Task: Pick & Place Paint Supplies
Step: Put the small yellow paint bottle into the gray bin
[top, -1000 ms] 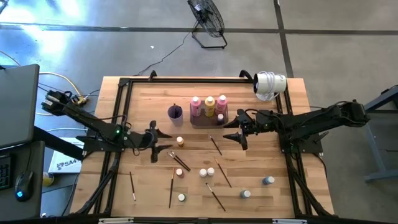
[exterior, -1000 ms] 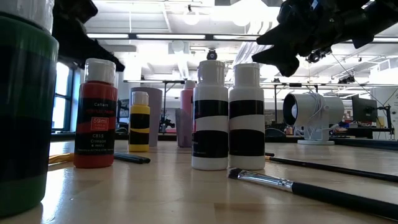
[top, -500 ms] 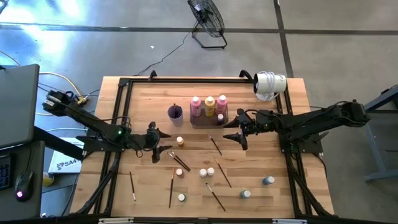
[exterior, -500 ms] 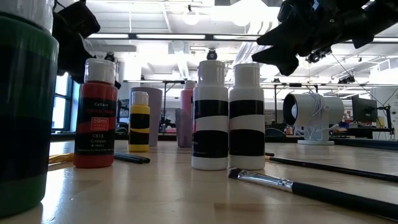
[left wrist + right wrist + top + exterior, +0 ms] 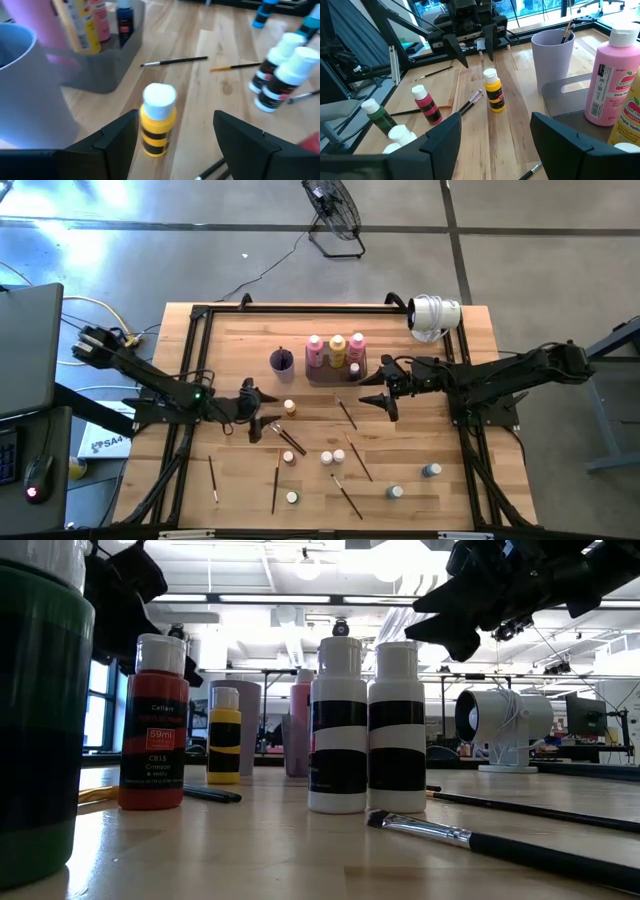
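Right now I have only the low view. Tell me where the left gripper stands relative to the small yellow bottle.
Observer: The left gripper is open. The yellow bottle stands upright just ahead of its fingers, untouched.
Operator: Report the tray.
Observer: The grey tray holds three tall bottles in a row; the pink bottle is nearest the purple cup.
Operator: Now the right gripper.
Observer: The right gripper is open and empty, beside the tray's end.

high: overhead | low: tabletop-level, close | wrists: near, maybe facing; share yellow bottle (image 5: 158, 120)
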Robot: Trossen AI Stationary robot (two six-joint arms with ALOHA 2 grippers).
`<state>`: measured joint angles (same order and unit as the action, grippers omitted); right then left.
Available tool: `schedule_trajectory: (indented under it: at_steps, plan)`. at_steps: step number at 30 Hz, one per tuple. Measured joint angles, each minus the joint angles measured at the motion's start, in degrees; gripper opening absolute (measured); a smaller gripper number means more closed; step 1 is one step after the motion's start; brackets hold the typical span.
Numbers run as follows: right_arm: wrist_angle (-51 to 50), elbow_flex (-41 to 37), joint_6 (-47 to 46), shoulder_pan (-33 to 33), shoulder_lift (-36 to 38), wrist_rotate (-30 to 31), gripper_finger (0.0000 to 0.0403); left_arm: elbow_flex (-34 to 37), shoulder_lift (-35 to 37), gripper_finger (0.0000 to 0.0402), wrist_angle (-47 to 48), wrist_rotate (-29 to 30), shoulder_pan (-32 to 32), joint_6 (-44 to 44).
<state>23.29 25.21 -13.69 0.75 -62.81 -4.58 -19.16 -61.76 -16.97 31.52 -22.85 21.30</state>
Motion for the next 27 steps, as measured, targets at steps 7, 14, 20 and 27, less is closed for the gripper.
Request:
schedule_trajectory:
  at_steps: [7, 14, 20, 27]
  plan:
    - [0.02, 0.0, 0.0, -0.01, 0.0, -0.02, 0.0228, 0.0, -2.25, 0.0253, -0.1, 2.59, 0.02, 0.21]
    - [0.04, 0.0, 0.0, 0.0, 0.0, -0.02, 0.0228, 0.0, -2.27, 0.0253, -0.21, 0.32, 3.07, 2.3]
    - [0.12, 0.01, 0.0, -0.01, 0.0, -0.04, 0.0228, 0.0, -4.59, 0.0253, -4.68, -7.32, 7.98, 1.93]
    - [0.21, 0.02, 0.0, -0.02, 0.0, -0.04, 0.0228, -0.07, -8.64, 0.0253, -7.8, -9.69, 10.27, 0.13]
